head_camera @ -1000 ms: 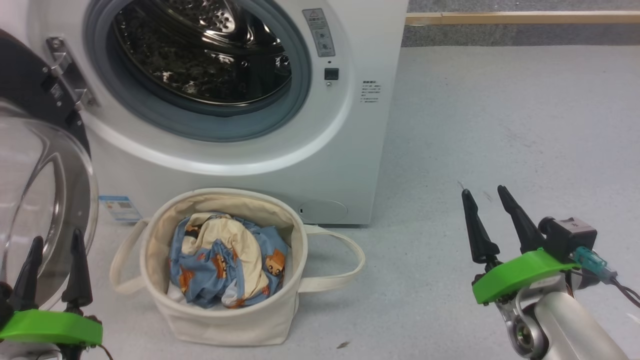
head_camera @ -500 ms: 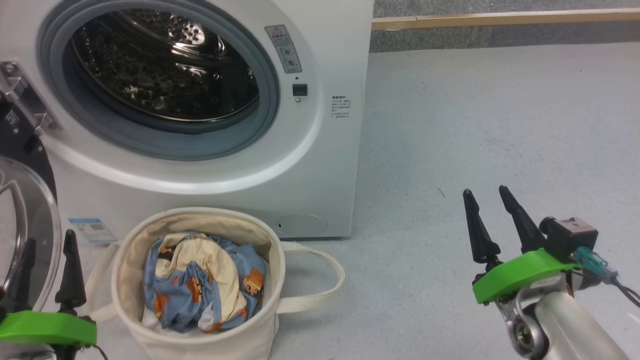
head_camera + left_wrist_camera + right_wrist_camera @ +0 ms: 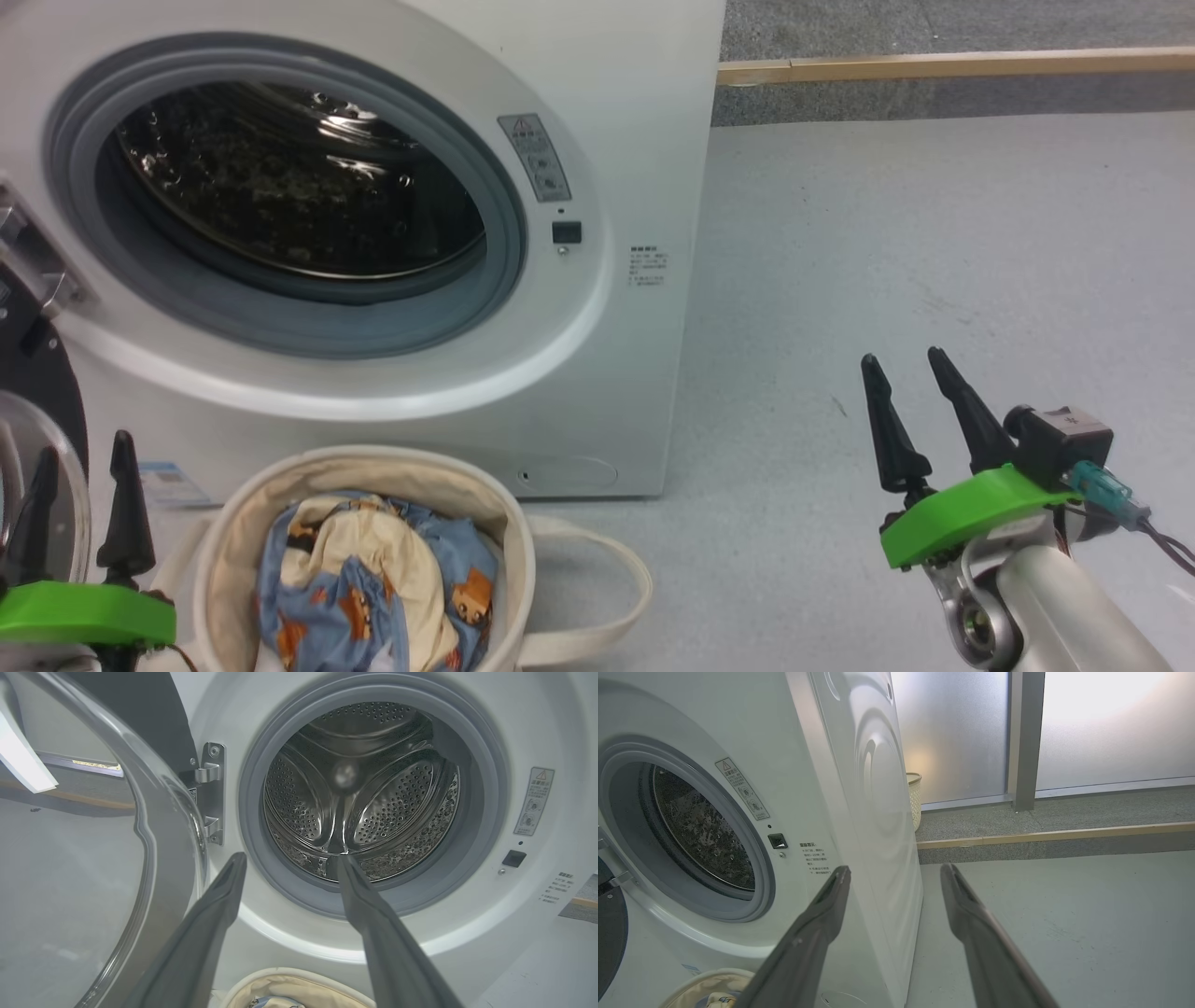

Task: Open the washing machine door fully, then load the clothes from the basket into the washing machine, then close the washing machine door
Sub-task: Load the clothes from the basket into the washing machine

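Observation:
The white washing machine (image 3: 616, 373) stands with its drum opening (image 3: 289, 205) uncovered. Its door (image 3: 37, 373) is swung out to the left, and the glass bowl (image 3: 140, 812) sits close beside my left gripper. The cream basket (image 3: 233, 523) is on the floor in front of the machine. It holds the blue, cartoon-printed clothes (image 3: 373, 579). My left gripper (image 3: 84, 446) is open and empty, left of the basket and pointing at the drum (image 3: 359, 788). My right gripper (image 3: 901, 357) is open and empty over bare floor, right of the machine.
A wooden-edged step (image 3: 934, 65) runs across the far floor. A pale wicker bin (image 3: 915, 798) stands behind the machine by frosted glass panels. Grey floor (image 3: 934, 233) spreads to the right of the machine.
The head camera has moved, so the machine and basket sit lower and further left in the picture. Both grippers stay open in the same spots.

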Available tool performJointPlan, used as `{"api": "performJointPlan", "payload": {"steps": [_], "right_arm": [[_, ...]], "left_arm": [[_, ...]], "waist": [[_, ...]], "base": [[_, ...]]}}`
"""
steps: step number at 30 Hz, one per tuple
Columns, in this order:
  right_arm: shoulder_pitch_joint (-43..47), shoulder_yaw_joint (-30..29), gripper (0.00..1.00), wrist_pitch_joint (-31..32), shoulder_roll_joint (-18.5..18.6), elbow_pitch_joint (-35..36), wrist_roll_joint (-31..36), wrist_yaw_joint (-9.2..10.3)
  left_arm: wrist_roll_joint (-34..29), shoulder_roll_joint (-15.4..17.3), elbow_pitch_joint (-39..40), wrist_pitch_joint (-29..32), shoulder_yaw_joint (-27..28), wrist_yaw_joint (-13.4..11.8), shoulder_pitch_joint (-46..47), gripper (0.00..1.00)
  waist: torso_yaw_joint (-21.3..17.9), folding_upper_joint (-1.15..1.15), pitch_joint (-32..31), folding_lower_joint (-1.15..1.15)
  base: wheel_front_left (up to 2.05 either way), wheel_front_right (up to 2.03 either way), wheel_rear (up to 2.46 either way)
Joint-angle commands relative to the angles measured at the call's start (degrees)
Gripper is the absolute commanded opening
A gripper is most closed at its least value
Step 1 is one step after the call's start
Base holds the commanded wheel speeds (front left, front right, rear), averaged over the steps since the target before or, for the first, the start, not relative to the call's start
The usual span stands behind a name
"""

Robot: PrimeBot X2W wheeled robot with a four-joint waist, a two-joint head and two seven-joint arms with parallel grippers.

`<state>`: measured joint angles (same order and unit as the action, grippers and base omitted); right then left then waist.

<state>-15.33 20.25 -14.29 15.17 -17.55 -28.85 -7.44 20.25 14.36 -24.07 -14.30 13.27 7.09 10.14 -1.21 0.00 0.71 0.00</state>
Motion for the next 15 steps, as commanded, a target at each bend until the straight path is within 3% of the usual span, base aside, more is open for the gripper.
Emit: {"api": "performJointPlan", "payload": {"steps": [1, 8, 15], "right_arm": [[-1.88, 0.91, 1.00, -0.71, 0.21, 1.58, -0.41, -0.05], [-1.99, 1.22, 1.00, -0.71, 0.28, 1.69, -0.61, -0.05], [-2.00, 2.57, 1.00, -0.71, 0.33, 1.88, -1.26, -0.05]], "left_arm": [[-0.40, 1.55, 1.62, -0.70, 2.29, 0.15, 3.13, 1.00], [-0.70, 1.36, 1.55, -0.70, 2.31, 0.18, 3.17, 1.00], [-0.79, 0.88, 1.38, -0.70, 2.10, 0.22, 3.19, 1.00]], "waist": [[0.01, 0.00, 0.01, 0.00], [0.03, 0.00, 0.03, 0.00], [-0.03, 0.00, 0.18, 0.00]], "base": [[1.25, -1.46, 0.21], [0.91, -0.98, 0.06], [0.19, -0.19, 0.00]]}}
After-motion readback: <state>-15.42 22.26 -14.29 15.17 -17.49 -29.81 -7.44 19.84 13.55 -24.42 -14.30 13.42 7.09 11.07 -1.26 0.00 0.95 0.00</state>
